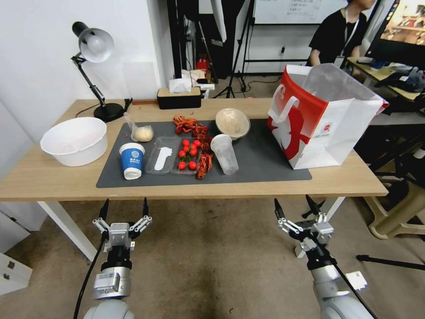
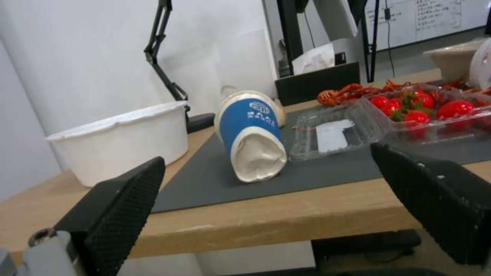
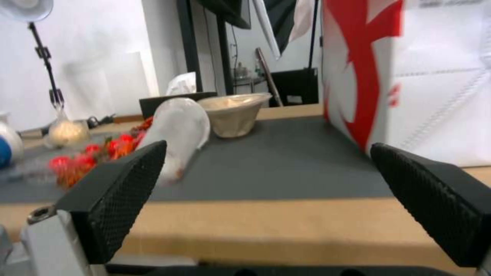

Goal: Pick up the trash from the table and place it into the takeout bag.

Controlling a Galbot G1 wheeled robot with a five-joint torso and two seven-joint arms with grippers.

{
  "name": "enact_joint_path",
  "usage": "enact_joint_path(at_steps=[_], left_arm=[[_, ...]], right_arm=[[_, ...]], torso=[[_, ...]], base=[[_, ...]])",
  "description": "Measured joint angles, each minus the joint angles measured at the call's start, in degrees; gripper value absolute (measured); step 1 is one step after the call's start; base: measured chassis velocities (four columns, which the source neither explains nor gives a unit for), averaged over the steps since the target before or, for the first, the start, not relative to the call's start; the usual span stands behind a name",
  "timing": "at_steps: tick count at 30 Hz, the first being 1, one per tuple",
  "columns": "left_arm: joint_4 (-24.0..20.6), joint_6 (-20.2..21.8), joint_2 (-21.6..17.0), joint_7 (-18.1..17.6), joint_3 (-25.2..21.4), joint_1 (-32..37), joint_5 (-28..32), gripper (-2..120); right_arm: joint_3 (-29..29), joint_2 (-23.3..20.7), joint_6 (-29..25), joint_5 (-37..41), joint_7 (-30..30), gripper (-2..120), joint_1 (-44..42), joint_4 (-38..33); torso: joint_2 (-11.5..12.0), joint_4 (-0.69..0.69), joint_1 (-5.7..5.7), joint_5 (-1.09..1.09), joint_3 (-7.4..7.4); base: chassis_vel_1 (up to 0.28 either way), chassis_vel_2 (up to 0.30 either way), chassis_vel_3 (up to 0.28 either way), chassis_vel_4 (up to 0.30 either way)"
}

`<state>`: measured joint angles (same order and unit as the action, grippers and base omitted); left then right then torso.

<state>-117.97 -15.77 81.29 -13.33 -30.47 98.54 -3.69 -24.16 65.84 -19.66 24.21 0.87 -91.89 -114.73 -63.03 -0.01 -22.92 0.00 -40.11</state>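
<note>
Trash lies strewn across the dark grey mat on my table: a blue-white paper cup tipped on its side with its base toward me, a clear plastic cup also on its side, a round clear bowl behind it holding something pale, and a clear bag with a pale lump at the mat's far left corner. Between the two cups sit an open clear tray, a second tray of cherry tomatoes and a scatter of red crayfish shells. None of it has been lifted yet.

The takeout bag stands upright at the right end of the mat, touching its edge, mouth wide open and white handles folded outward. I judge it is set that way so I can drop items in from above without holding it.

My left gripper hangs below and in front of the table edge, fingers spread wide and holding nothing, lined up roughly with the paper cup, which fills the gap between my pads in the left wrist view. My right gripper is moving at the same height, likewise spread and empty, facing the plastic cup and the bag.

Off the mat, a white basin, a desk lamp and a black tissue box sit along the table's left and back.
</note>
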Motion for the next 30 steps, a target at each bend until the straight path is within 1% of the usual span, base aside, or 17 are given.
enact_joint_path(at_steps=[1,2,3,5,6,7,10,11,17,19,20,21,22,25,26,29,30], left_arm=[[0.0,0.0,0.0,0.1,-0.1,0.0,0.0,100],[-0.2,0.2,0.0,0.4,-0.2,0.1,0.1,100],[-0.2,0.2,0.0,0.4,-0.2,0.1,0.1,100],[-0.3,0.2,0.1,0.6,-0.2,0.3,0.1,100],[-0.4,0.1,0.3,0.7,-0.2,0.4,0.1,100],[-0.5,0.1,0.3,0.7,-0.3,0.5,0.1,100],[-0.5,0.1,0.3,0.7,-0.3,0.5,0.1,100],[-0.5,0.1,0.3,0.7,-0.4,0.5,0.1,100],[-0.6,0.1,0.3,0.7,-0.5,0.5,0.1,100],[-0.8,0.1,0.4,0.7,-0.9,0.5,0.0,100],[-0.8,0.1,0.4,0.7,-0.9,0.5,0.0,100],[-0.9,0.1,0.3,0.7,-1.1,0.5,0.0,100],[-1.0,0.2,0.3,0.7,-1.5,0.7,0.0,100],[-1.1,0.2,0.3,0.7,-1.7,0.8,0.0,100],[-1.2,0.2,0.3,0.7,-1.9,0.9,0.1,100],[-1.2,0.2,0.3,0.7,-2.1,1.0,0.1,100],[-1.3,0.1,0.4,0.7,-2.3,1.1,0.1,100]], right_arm=[[0.4,-0.2,0.8,0.6,0.4,100,0.7,-0.1],[2.3,-0.9,4.0,4.2,1.9,100,4.1,-0.5],[2.3,-0.9,4.0,4.2,1.9,100,4.1,-0.5],[4.2,-1.4,7.3,8.9,3.5,100,7.8,-0.9],[5.9,-1.9,9.7,13.3,4.9,100,10.7,-1.3],[6.6,-2.0,10.6,15.3,5.7,100,12.0,-1.5],[7.4,-2.1,11.6,17.6,6.6,100,13.6,-1.7],[8.3,-2.2,12.5,20.0,7.7,100,15.3,-1.8],[9.3,-2.2,13.8,22.7,9.0,100,17.4,-1.8],[11.8,-2.1,16.5,29.6,12.7,100,23.1,-1.2],[11.8,-2.1,16.5,29.6,12.7,100,23.1,-1.2],[12.9,-1.9,17.5,32.5,14.6,100,26.0,-0.4],[14.6,-1.5,18.9,37.2,17.6,100,31.4,1.6],[15.5,-1.2,19.6,39.8,19.5,100,34.3,3.0],[16.4,-0.9,20.3,42.8,21.5,100,37.0,4.4],[17.2,-0.6,20.8,45.6,23.1,100,39.6,6.0],[18.6,0.1,21.5,49.2,25.6,100,43.8,9.1]], torso=[[0.0,0.01,0.0,0.0,0.0],[0.0,0.02,0.0,0.0,0.0],[0.0,0.02,0.0,0.0,0.0],[0.0,0.02,0.0,0.01,-0.01],[0.0,0.02,0.0,0.0,-0.01],[0.0,0.02,0.0,-0.01,-0.01],[0.0,0.01,0.0,0.01,-0.01],[0.0,0.02,0.0,0.0,-0.01],[0.0,0.01,0.0,-0.01,-0.01],[0.0,0.02,0.0,0.0,-0.01],[0.0,0.02,0.0,0.0,-0.01],[0.0,-0.01,0.0,0.0,-0.01],[0.0,0.02,0.0,-0.01,-0.01],[0.0,0.04,0.0,-0.01,-0.01],[0.0,0.01,-0.01,0.0,-0.02],[0.0,-0.01,-0.01,-0.01,-0.01],[0.0,0.02,0.0,0.0,0.0]], base=[[0.0,0.0,0.0,0.0],[0.0,0.0,0.0,0.0],[0.0,0.0,0.0,0.0],[0.0,0.0,0.0,0.0],[0.0,0.0,0.0,0.0],[0.0,0.0,0.0,0.0],[0.0,0.0,0.0,0.0],[0.0,0.0,0.0,0.0],[0.0,0.0,0.0,0.0],[0.0,0.0,0.0,0.0],[0.0,0.0,0.0,0.0],[0.0,0.0,0.0,0.0],[0.0,0.0,0.0,0.0],[0.0,0.0,0.0,0.0],[0.0,0.0,0.0,0.0],[0.0,0.0,0.0,0.0],[0.0,0.0,0.0,0.0]])
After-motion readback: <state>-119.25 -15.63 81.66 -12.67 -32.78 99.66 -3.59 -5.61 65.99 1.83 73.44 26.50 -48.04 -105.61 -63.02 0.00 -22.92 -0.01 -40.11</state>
